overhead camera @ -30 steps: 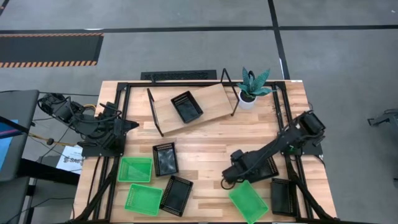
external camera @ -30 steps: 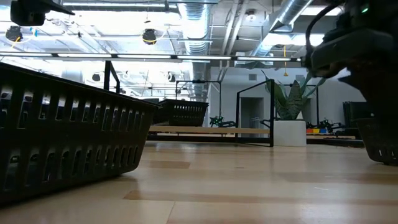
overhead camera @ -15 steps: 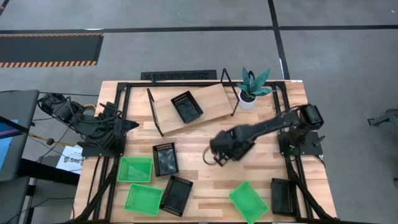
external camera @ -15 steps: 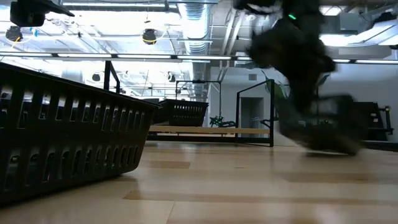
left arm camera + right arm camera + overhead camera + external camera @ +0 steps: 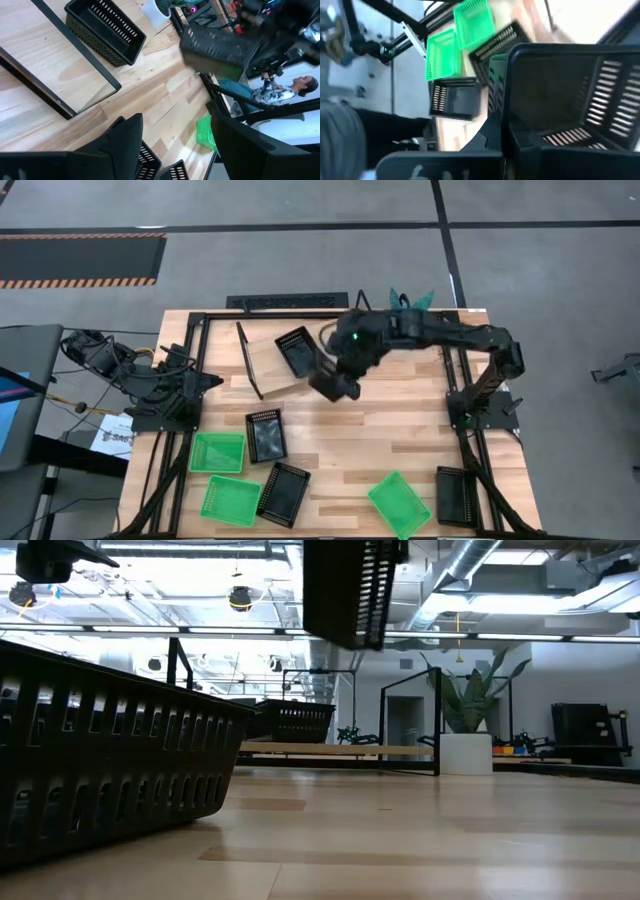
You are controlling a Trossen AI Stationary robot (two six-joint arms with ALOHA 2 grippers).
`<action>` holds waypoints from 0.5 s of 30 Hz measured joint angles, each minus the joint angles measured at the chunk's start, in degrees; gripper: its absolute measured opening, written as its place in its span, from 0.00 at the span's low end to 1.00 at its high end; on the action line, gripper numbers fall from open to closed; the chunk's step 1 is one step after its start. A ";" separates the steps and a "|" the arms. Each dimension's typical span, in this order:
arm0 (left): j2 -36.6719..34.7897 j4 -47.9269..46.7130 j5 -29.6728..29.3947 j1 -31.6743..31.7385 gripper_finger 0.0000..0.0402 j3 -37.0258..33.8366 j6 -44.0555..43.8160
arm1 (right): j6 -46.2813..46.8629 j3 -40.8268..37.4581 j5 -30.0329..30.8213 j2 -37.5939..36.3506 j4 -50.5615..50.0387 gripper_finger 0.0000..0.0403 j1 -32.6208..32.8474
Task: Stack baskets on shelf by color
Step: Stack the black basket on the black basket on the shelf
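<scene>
1 black basket (image 5: 332, 377) hangs clamped in the right tool (image 5: 345, 365) above the shelf (image 5: 262, 360).

The light wooden shelf board in its thin black metal frame (image 5: 300, 358) is sitting near the far edge of the tabletop (image 5: 420, 430), with one black mesh-sided plastic basket (image 5: 300, 350) lying on it. The right pincer (image 5: 335, 380) is hanging over the shelf's right part, clamped on a black mesh basket (image 5: 330, 383) held clear of the board and blocking the way in from above there. The potted green plant in a white pot (image 5: 468, 740) is standing just beside the shelf's right end. The middle of the tabletop is lying bare, while green mesh baskets (image 5: 218, 452) and black ones (image 5: 266, 434) are crowding the near left part.
</scene>
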 joint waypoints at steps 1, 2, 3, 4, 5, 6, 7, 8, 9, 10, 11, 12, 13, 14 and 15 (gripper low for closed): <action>0.00 -0.02 0.00 0.00 0.56 0.00 0.04 | -3.50 1.25 0.00 0.82 0.20 0.02 -0.64; 0.02 -0.11 0.00 0.00 0.56 0.00 0.04 | -7.73 2.16 0.02 1.25 -0.51 0.02 -1.23; 0.02 -0.28 0.00 0.00 0.56 0.00 0.05 | -12.51 2.67 0.44 1.63 -2.33 0.02 -1.94; 0.00 -0.41 0.02 0.00 0.56 0.00 0.07 | -17.56 2.71 1.80 1.87 -3.88 0.03 -2.43; -0.02 -0.45 0.00 0.00 0.56 0.00 0.07 | -22.89 2.87 3.50 2.61 -3.68 0.03 -2.53; 0.00 -0.49 -0.02 0.00 0.56 0.00 0.05 | -27.84 3.18 5.43 3.23 -1.82 0.03 -2.54; 0.02 -0.70 -0.04 -0.01 0.56 0.00 0.02 | -32.27 3.13 8.14 3.62 -1.48 0.03 -2.62; 0.02 -0.83 -0.08 0.00 0.56 0.00 0.04 | -36.14 2.99 10.38 4.15 -1.90 0.03 -2.72; -0.01 -0.84 -0.09 0.00 0.56 0.01 0.04 | -39.56 2.95 12.78 5.05 -2.71 0.03 -2.68; -0.02 -0.87 -0.20 0.00 0.56 0.02 0.02 | -42.93 2.93 13.61 5.82 -1.39 0.03 -2.56; 0.02 -0.99 -0.22 0.00 0.56 0.02 0.02 | -46.05 2.93 14.09 6.42 -0.06 0.04 -2.40; 0.04 -1.16 -0.22 0.00 0.56 0.02 0.02 | -48.49 2.91 15.21 7.16 0.18 0.05 -2.45; 0.02 -1.27 -0.26 0.00 0.56 0.02 0.02 | -50.21 2.96 16.84 8.03 0.16 0.05 -2.41; -0.01 -1.29 -0.29 0.00 0.56 0.02 0.02 | -51.09 2.97 18.57 8.74 0.99 0.06 -2.27; 0.00 -1.39 -0.34 0.00 0.56 0.02 0.02 | -51.71 2.95 19.67 9.19 2.05 0.06 -2.17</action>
